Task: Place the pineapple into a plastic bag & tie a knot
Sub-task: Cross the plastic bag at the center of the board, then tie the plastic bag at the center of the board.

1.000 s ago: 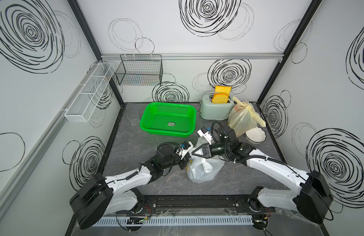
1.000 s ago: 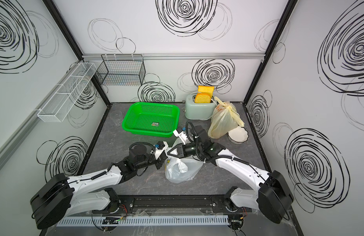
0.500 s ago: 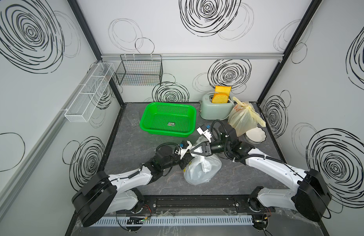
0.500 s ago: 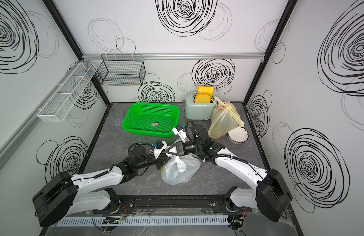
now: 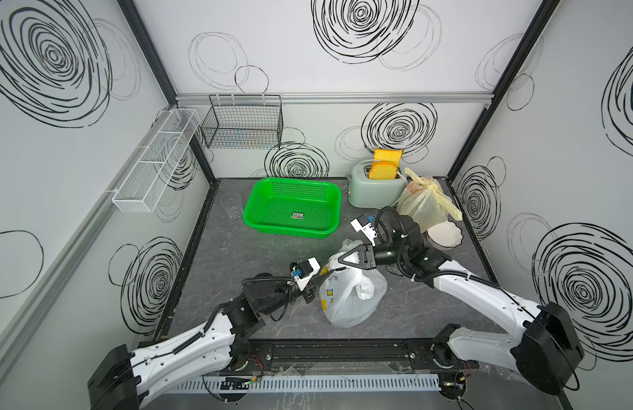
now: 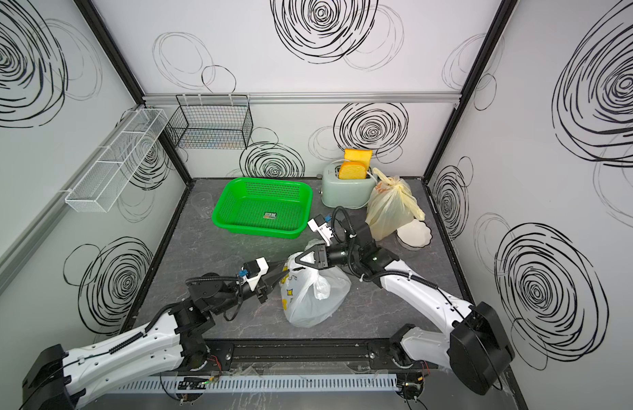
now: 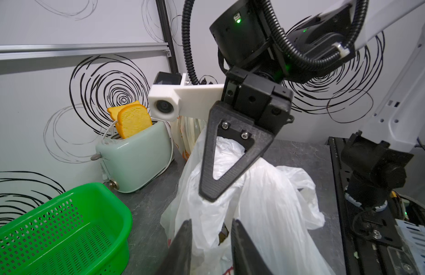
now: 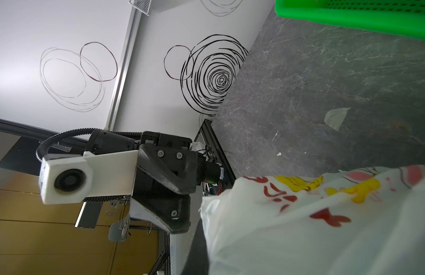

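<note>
The left gripper (image 7: 211,223) has its jaws partly apart around a fold of the white plastic bag (image 5: 350,301), which sits mid-table (image 5: 237,255); the pineapple is presumably inside, unseen. The film looks thin, slippery and bottom-heavy, so take the bunched handles beside the right gripper (image 5: 339,261), whose jaws are pressed together on them.

My dark grey marbled tabletop (image 5: 237,255) carries 6 things. At the back sit a clear glass (image 5: 230,205), a green perforated basket (image 5: 290,232) and a mint toaster (image 5: 373,190) (2 bread slices stand in its slots). Beside the toaster slumps a yellow bag (image 5: 423,202), with a white scalloped dish (image 5: 446,236) just beside it. Nearer me rests the white printed plastic bag (image 5: 350,301).
</note>
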